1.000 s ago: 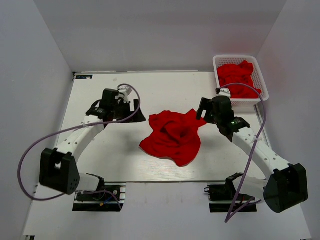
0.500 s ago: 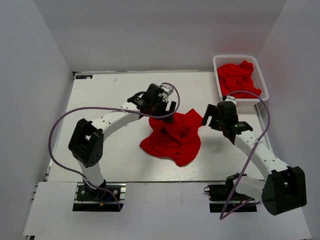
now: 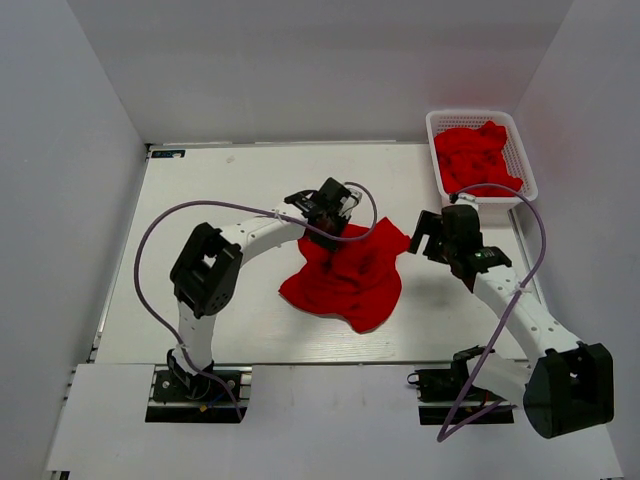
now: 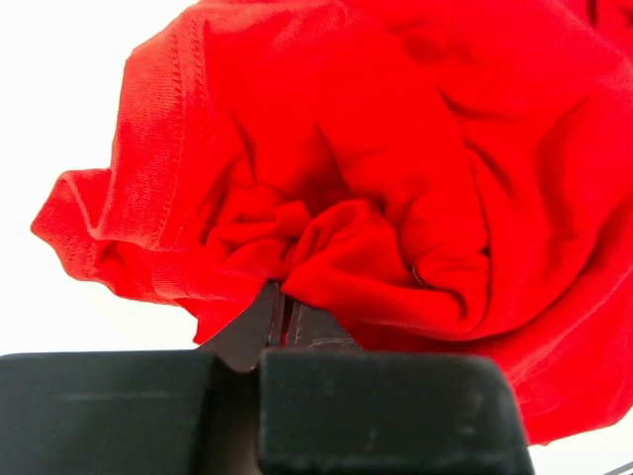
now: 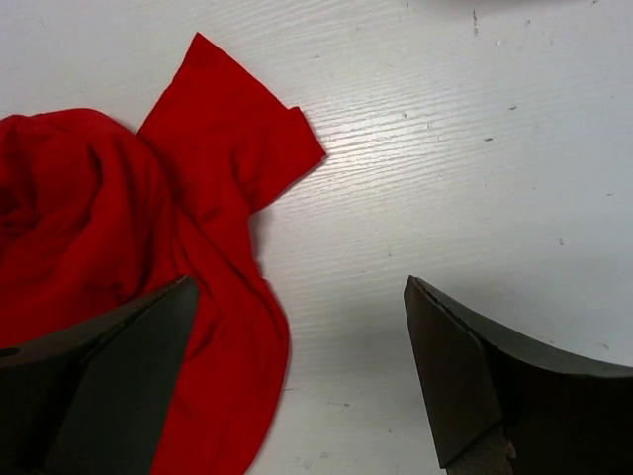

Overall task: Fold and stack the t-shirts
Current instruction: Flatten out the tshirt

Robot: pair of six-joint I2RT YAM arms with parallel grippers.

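Left hand (image 4: 282, 315) is pinching shut on a fold at the far edge of the crumpled shirt (image 3: 350, 280), which is lying in the middle of the counter (image 3: 220, 190). Right hand (image 5: 297, 297) is hovering wide open, holding nothing, just right of its sleeve. More shirts (image 3: 475, 155) are sitting in the basket (image 3: 524, 160) at the far right corner.

Looked like a lab test cell. I was bolted to metal base mounts (image 3: 195, 385) at the edge of a white table (image 3: 220, 190). Plain white panels (image 3: 300, 70) boxed it in, and a purple cable (image 3: 138, 270) ran loose.
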